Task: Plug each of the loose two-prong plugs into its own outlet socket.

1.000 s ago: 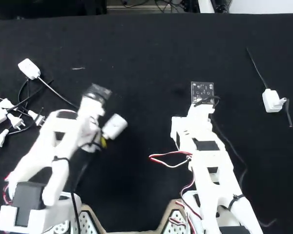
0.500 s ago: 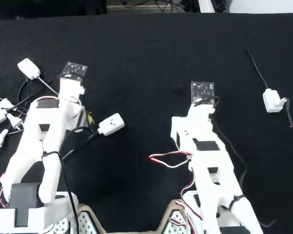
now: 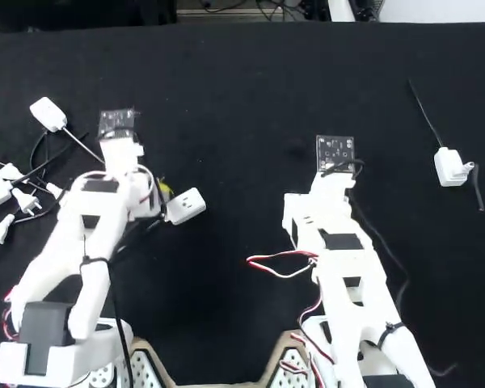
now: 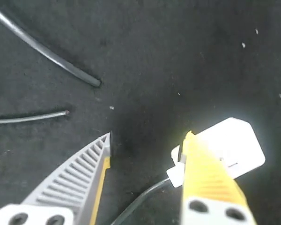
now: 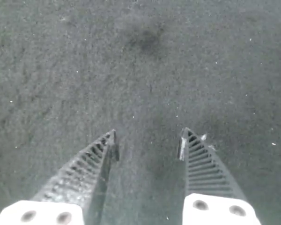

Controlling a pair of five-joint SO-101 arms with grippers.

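Starting at the left hand (image 4: 147, 138): spread wide, gripping nothing, tips low over the black counter (image 4: 178, 56). Just beside its yellow finger (image 4: 203, 173), partly hidden behind it: a white outlet socket (image 4: 239, 145), lying flat, with a dark cord (image 4: 136, 204) trailing off beneath the hand. Cannot tell whether finger and socket touch. A little farther out in the same wrist view: the cut end of a thick black cable (image 4: 51, 58) and a thin wire (image 4: 28, 119), both loose on the cloth and apart from each other.

Out at the counter's left edge, seen from above: a cluster of white two-prong plugs (image 3: 16, 198), unplugged, tangled among black cords (image 3: 44, 153), and a white adapter (image 3: 48, 114) a bit farther back.

Over to the right hand (image 5: 147, 140): open wide too, empty, pointing down at plain black cloth near mid-counter. Well off to its right, near the right edge: a second outlet socket (image 3: 448, 167), white, with a thin black lead (image 3: 424, 109) running away behind it.
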